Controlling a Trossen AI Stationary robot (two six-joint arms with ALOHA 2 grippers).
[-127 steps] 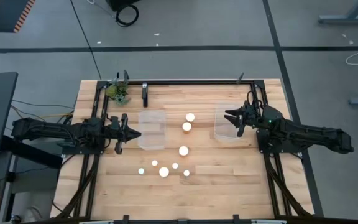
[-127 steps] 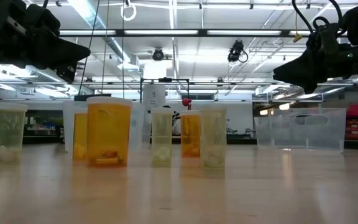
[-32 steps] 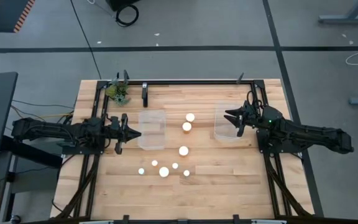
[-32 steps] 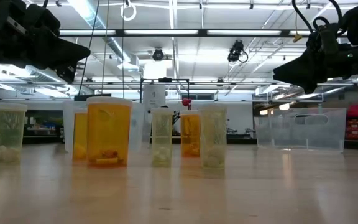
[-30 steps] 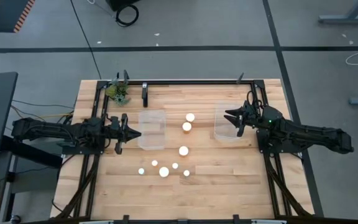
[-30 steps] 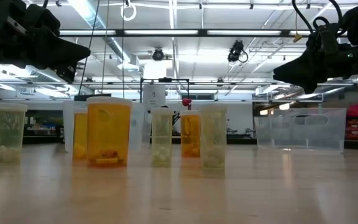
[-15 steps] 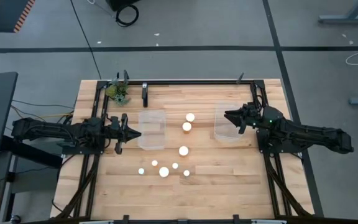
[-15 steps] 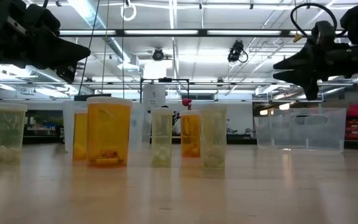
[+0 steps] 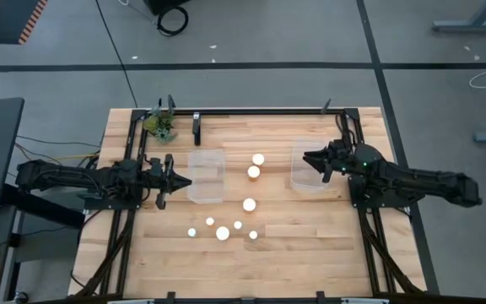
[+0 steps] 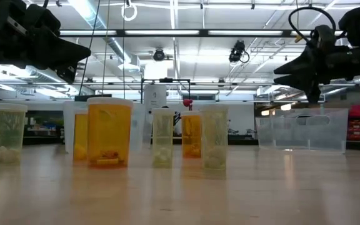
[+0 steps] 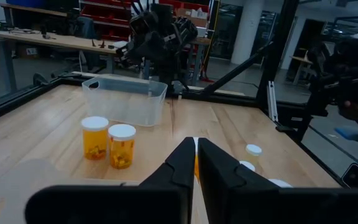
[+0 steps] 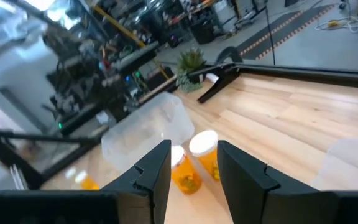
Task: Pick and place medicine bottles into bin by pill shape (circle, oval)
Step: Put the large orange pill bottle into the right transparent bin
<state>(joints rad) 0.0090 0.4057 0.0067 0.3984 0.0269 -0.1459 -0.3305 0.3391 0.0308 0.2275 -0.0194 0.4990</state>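
Observation:
Several small medicine bottles with white caps stand upright on the wooden table: two amber ones [image 9: 258, 159] [image 9: 253, 172] between the bins, one [image 9: 249, 204] nearer, and a cluster [image 9: 223, 233] toward the near edge. In the low view the largest amber bottle [image 10: 109, 132] stands in front. My left gripper [image 9: 182, 180] hovers shut at the left side of the left clear bin [image 9: 207, 176]. My right gripper [image 9: 309, 157] hovers open over the right clear bin [image 9: 309, 169], empty; its fingers also show apart in the right wrist view [image 12: 194, 171]. Neither touches a bottle.
A small green plant [image 9: 159, 125] and a dark bracket [image 9: 197, 128] stand at the table's far left. A black frame rail [image 9: 264, 110] runs along the far edge. Bare wood lies along the near edge [image 9: 251, 270].
My right gripper has turned about its own long axis, staying above the right bin. The bottles and my left gripper have kept still.

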